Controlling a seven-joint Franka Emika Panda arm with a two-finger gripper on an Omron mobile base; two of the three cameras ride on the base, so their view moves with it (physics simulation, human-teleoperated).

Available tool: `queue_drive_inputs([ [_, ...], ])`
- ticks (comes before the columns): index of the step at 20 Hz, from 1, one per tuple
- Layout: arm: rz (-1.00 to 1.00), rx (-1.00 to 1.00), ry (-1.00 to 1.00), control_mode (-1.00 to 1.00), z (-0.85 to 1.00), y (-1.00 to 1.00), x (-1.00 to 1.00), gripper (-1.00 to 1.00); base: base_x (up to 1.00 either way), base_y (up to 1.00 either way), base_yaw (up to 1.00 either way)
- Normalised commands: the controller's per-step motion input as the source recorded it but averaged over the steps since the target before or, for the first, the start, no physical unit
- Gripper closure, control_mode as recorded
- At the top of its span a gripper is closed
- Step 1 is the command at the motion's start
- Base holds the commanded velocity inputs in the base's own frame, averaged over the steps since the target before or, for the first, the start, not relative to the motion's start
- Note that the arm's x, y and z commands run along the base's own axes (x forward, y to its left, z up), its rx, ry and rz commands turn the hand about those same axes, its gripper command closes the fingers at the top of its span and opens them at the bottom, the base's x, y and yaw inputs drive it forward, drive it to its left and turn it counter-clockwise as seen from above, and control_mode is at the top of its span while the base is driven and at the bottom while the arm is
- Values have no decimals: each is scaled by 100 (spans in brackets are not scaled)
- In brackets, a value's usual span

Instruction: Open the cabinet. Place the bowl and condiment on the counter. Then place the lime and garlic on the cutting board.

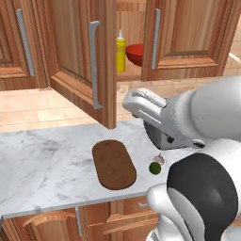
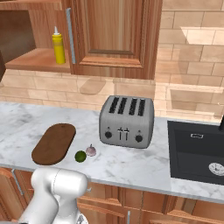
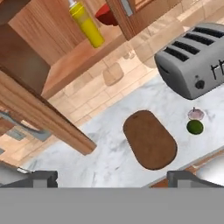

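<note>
Left door of the wall cabinet [image 1: 84, 56] swung out over the surface; right door [image 2: 116, 35] shut. The opening step looks done.

Claw [image 3: 111, 177] with fingers spread wide, nothing between them, hanging above the marble surface [image 1: 42, 164] in front of the open door.

What the next move turns on: the condiment bottle [image 1: 121, 52] and the red bowl [image 1: 135, 54] sit on the lower shelf, up and away from the claw, deeper in than the door's edge. Bottle upright, long axis vertical, just left of the bowl and nearer the open side; bowl partly hidden behind the shut door's edge. In the hand view the bottle [image 3: 87, 25] lies toward the top, well apart from the fingers.

My guess: reach goes up and in past the open door, bottle being the easier first take.

Below: cutting board [image 1: 113, 164] bare, long axis running away from the surface's front edge. Lime [image 1: 155, 168] and garlic [image 1: 159, 160] touching or nearly so, just right of the board, between it and the toaster [image 2: 127, 121]
</note>
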Motion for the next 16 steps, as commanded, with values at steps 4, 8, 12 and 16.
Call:
queue_drive_inputs([
  [4,5,24,7,-100,-6,-36,61,-100,0,0,0],
  [8,2,18,0,-100,0,-21,61,-100,0,0,0],
  [12,1,19,0,-100,-4,-13,57,-100,0,0,0],
  [16,2,17,-19,-100,-6,0,59,-100,0,0,0],
])
